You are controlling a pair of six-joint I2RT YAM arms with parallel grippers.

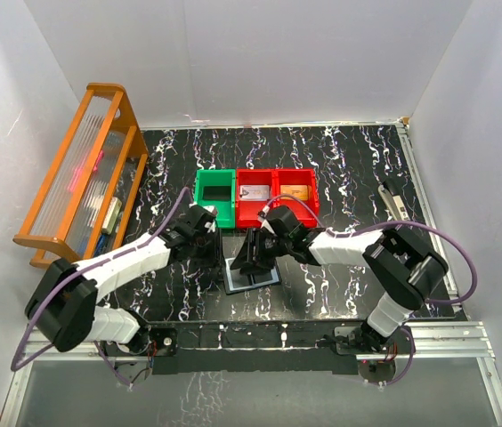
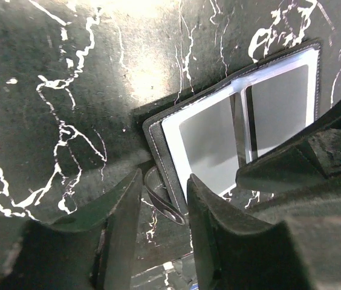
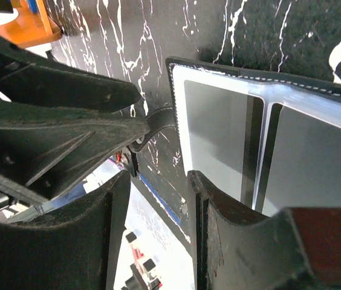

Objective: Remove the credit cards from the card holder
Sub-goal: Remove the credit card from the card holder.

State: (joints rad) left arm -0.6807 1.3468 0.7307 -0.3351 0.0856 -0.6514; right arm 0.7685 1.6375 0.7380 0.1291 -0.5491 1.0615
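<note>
I am at the opening step. The card holder (image 1: 253, 274) lies open and flat on the table (image 1: 349, 160), just in front of the bins (image 1: 255, 196) and between my 2 arms, and both its panels look filled.

My left gripper (image 2: 164, 181) has its jaws spread astride the holder's outer edge and its little strap (image 2: 161, 204), gripping neither. My right gripper (image 3: 158, 178) is spread too, 1 finger (image 3: 219, 241) over the near panel and the other off the edge. I see nothing clamped.

Next, I judge, 1 gripper must pin the holder down while the other finds a card's free edge and slides it out along the pocket. The cards sit flush, so only a thin, shallow bite will do.

The holder has a dark stitched rim and 2 pale panels split by a spine. Each holds a smooth grey rectangle, which I take for the credit cards (image 2: 210, 142).
</note>
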